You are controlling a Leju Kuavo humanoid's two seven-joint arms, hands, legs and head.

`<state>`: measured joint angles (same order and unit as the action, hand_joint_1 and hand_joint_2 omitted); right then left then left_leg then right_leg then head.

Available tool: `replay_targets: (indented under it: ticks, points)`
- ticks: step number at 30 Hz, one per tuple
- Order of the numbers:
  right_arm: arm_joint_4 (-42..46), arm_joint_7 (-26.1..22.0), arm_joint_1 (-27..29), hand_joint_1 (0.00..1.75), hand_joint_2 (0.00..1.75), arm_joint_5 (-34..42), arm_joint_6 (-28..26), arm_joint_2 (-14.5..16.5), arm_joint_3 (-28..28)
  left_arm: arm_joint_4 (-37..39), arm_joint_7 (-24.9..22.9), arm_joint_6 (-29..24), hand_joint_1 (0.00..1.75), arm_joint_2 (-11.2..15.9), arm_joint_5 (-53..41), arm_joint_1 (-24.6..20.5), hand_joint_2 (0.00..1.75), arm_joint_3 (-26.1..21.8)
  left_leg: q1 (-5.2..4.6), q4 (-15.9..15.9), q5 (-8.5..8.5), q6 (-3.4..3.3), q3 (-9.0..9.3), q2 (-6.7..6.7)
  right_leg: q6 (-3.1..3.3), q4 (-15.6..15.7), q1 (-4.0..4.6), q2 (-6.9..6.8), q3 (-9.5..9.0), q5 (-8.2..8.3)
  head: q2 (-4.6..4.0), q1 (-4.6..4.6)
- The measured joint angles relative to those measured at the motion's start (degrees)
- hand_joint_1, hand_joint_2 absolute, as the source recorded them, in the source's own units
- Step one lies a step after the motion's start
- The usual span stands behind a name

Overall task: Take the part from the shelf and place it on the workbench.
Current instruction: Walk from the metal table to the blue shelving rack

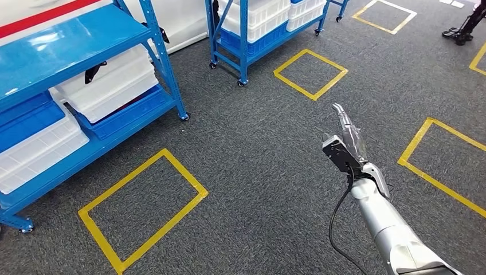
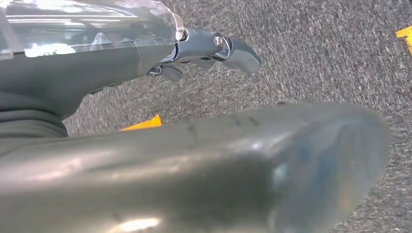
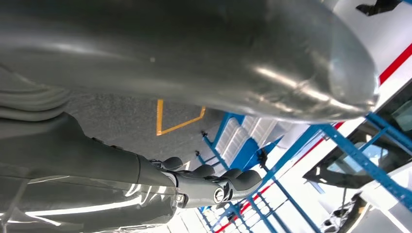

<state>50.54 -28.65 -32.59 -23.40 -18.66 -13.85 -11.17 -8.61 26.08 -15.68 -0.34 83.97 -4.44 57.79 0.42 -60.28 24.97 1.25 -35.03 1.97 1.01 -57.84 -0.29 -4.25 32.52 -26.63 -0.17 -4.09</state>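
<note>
on the left stands the blue shelf (image 1: 74,86) with white bins (image 1: 109,86); which holds the part i cannot tell. right hand (image 1: 347,140) hangs over grey carpet (image 1: 258,160), fingers straight and empty. left hand (image 2: 194,53), fingers loosely extended, holds nothing. likely the approach: next, step to the shelf.

— Site type? 
— Looked like a warehouse or factory training floor. Grey carpet (image 1: 269,172) was marked with yellow tape squares (image 1: 143,207). 
— Storage? 
— Blue metal shelving racks (image 1: 86,86), all on casters (image 1: 252,34), carried white plastic bins (image 1: 109,86) and blue trays (image 1: 126,114). A white wall with a red stripe (image 1: 40,20) ran behind.
</note>
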Motion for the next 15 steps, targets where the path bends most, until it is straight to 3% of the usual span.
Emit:
replay_targets:
  ticks: [2,4,6,8,10,11,12,15]
  points:
    - [-0.1,-0.2,-0.1,0.0,0.0,0.4,0.3,-0.2,0.0,0.0,-0.2,0.1,0.0,0.0,0.0,-0.1,0.0,0.0,-0.32,2.7,-0.39,-0.64,1.27,0.45,-0.57,-0.1,0.28,-0.81,-0.1,-0.21,0.0,0.02]
    - [-0.3,-0.4,-0.1,0.0,0.0,0.8,0.4,-0.3,0.0,0.0,-0.6,0.1,0.0,0.0,0.0,0.1,0.0,0.0,-0.27,2.9,-0.64,-1.35,1.22,-0.58,-1.18,-0.1,0.17,-1.34,-0.25,-0.4,0.01,0.01]
    - [-0.4,-0.6,-0.1,0.0,0.0,1.2,0.4,-0.5,0.0,0.0,-1.0,0.2,0.0,0.0,0.0,0.1,0.0,0.0,-0.07,3.3,-0.94,-2.06,1.35,-1.42,-1.84,-2.1,-0.18,0.36,0.43,-1.94,0.01,0.02]
    - [-0.6,-0.8,0.0,0.0,0.0,1.4,0.4,-0.9,0.0,0.0,-1.5,0.2,0.0,0.0,0.0,-0.1,0.0,0.0,0.05,3.5,-1.11,-2.46,1.36,-2.31,-2.25,-8.7,-0.47,3.03,3.48,-5.49,0.01,0.03]
    - [-1.0,-0.8,0.5,0.0,0.0,1.7,0.4,-1.3,0.0,0.0,-1.9,0.2,0.0,0.1,0.0,-0.1,0.0,0.0,0.05,3.4,-1.13,-2.57,1.3,-3.38,-2.47,-16.0,-0.55,3.97,7.24,-8.03,0.01,0.03]
    - [-1.2,-0.8,0.7,0.0,0.0,1.7,0.4,-1.4,0.0,0.0,-2.0,0.2,0.0,0.1,0.0,0.0,0.0,0.0,0.06,3.3,-1.13,-2.56,1.3,-3.96,-2.52,-17.1,-0.6,4.05,8.02,-7.7,0.01,0.03]
    - [-1.3,-0.8,0.9,0.0,0.0,1.8,0.4,-1.4,0.0,0.0,-2.1,0.2,0.0,0.1,0.0,0.0,0.0,0.0,0.08,3.2,-1.1,-2.52,1.3,-4.56,-2.51,-15.9,-0.69,4.13,7.64,-6.23,0.0,0.03]
    - [-1.4,-0.8,0.8,0.0,0.0,1.9,0.4,-1.5,0.0,0.0,-2.2,0.2,0.0,0.0,0.0,0.0,0.0,0.0,0.1,2.6,-0.87,-1.97,1.15,-6.27,-2.26,-4.7,-1.06,6.01,2.75,-0.53,0.0,0.03]
